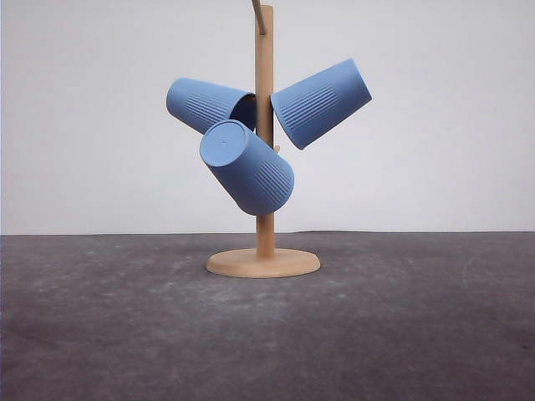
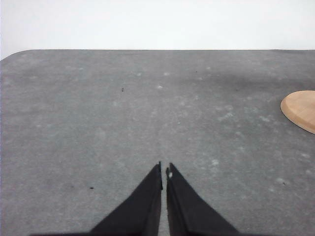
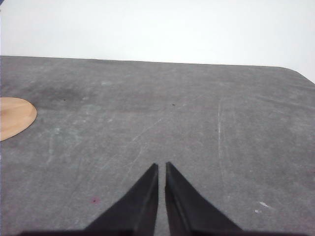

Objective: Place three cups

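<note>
On the dark grey table [image 1: 100, 334], front view: wooden peg stand [image 1: 264, 184] upright on its round base [image 1: 262, 263], three light-blue ribbed cups hung on it, none touching the table. Upper left cup [image 1: 205, 104] tilted, mouth toward the post. Upper right cup [image 1: 321, 102] tilted the opposite way, mouth also at the post. Lower cup [image 1: 247, 167] hangs in front of the post, flat bottom facing the camera and up-left; it overlaps the upper left cup's rim in this view, contact not certain. A bare peg [image 1: 259, 17] sticks out near the post top.

Left wrist view: left gripper [image 2: 165, 169] low over bare table, black fingers [image 2: 142, 206] pressed nearly together, only a thin sliver between the tips, holding nothing. An edge of the stand's base [image 2: 300, 110] lies well ahead of the tips and off to the side toward the other arm; the cups are above this frame.

Right wrist view: right gripper [image 3: 162, 166] likewise drawn together, slim gap, nothing held. The base edge [image 3: 15, 118] sits ahead and off to the side toward the left arm, well apart from the tips. Faint scratches on the mat here; pale specks in the left wrist view
</note>
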`<state>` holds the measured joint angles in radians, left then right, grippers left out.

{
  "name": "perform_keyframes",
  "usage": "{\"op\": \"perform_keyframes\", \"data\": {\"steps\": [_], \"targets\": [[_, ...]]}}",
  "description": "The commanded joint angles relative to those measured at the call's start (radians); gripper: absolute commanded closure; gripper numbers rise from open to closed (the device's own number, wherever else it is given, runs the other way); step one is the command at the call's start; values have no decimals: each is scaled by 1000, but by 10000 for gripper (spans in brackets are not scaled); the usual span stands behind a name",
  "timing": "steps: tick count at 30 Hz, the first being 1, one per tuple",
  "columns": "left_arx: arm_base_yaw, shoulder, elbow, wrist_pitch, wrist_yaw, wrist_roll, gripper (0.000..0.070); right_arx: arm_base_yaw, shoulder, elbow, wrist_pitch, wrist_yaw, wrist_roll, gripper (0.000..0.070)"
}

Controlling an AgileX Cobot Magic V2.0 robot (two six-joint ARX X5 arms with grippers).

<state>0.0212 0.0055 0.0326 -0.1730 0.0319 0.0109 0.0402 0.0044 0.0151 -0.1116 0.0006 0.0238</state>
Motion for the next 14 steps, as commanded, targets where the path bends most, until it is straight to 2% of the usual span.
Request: {"op": "perform_keyframes", "data": {"steps": [1,14], "targets": [[-2,-1,-20,15,1,2,700,2,-1,-3,13,0,11,677],[-2,-1,-20,15,1,2,700,2,-1,-3,13,0,11,677]]}}
